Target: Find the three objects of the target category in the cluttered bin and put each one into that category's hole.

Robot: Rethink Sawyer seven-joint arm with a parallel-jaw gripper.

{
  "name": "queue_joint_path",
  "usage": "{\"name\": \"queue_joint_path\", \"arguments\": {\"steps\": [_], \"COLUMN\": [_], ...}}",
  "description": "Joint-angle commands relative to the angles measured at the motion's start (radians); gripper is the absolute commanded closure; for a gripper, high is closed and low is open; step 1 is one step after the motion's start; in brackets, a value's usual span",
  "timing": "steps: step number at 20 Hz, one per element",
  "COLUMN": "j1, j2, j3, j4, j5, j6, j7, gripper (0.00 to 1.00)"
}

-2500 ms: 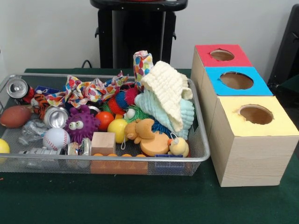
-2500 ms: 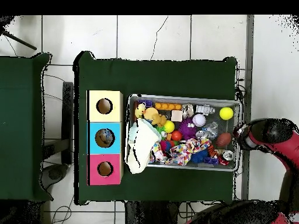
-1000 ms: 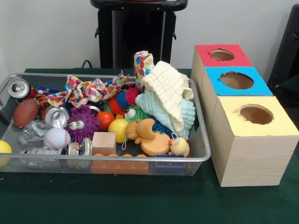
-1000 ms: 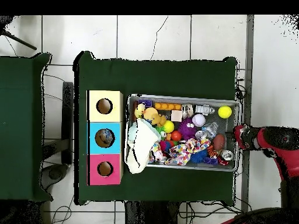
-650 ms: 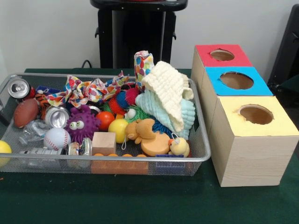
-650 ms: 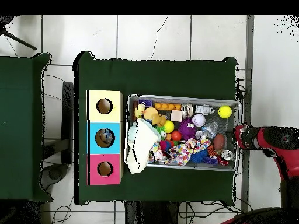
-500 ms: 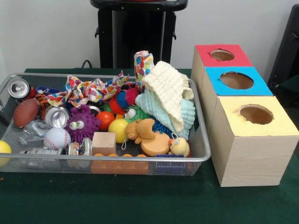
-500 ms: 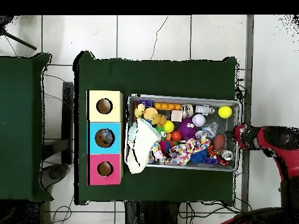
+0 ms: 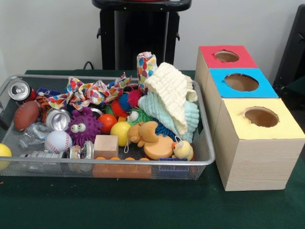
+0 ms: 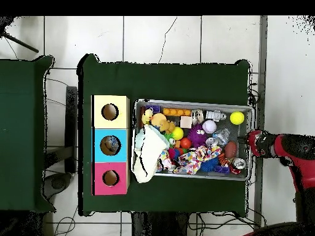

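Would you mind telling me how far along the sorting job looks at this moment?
It looks barely begun. The wire bin is full of toys, cans and cloths. The overhead view shows something inside the blue box's hole; what it is cannot be told. The yellow hole and red hole look empty. The arm's end effector sits at the bin's end, apparently holding nothing. Most sorting remains.

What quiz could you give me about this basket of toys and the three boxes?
1. True or false: the wire basket is empty.
2. Which color tops the box nearest the camera in the front view? A) red B) blue C) yellow
3. Fill in: the baseball lies just left of the purple spiky toy with big ____.

Key:
1. False; it is crowded with toys.
2. C, the yellow box; the blue box and red box stand behind it.
3. Eyes.
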Motion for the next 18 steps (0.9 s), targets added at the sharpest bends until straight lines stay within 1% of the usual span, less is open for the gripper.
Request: {"name": "queue_joint_path", "arguments": {"steps": [1, 4, 9, 12, 15, 17, 18], "j1": [0.031, 0.090, 0.137, 0.164, 0.180, 0.185, 0.184], "j2": [0.136, 0.053, -0.058, -0.114, -0.146, -0.163, -0.173], "j3": [0.043, -0.026, -0.083, -0.119, -0.141, -0.157, -0.167], "j4": [0.100, 0.117, 0.152, 0.144, 0.125, 0.096, 0.067], "j5": [-0.097, -0.156, -0.199, -0.219, -0.233, -0.248, -0.259], "j6": [-0.130, -0.175, -0.173, -0.136, -0.102, -0.067, -0.034], "j7": [-0.077, -0.014, 0.031, 0.042, 0.041, 0.025, 0.008], "gripper": [1.00, 1.00, 1.00, 1.00, 1.00, 1.00, 1.00]}}
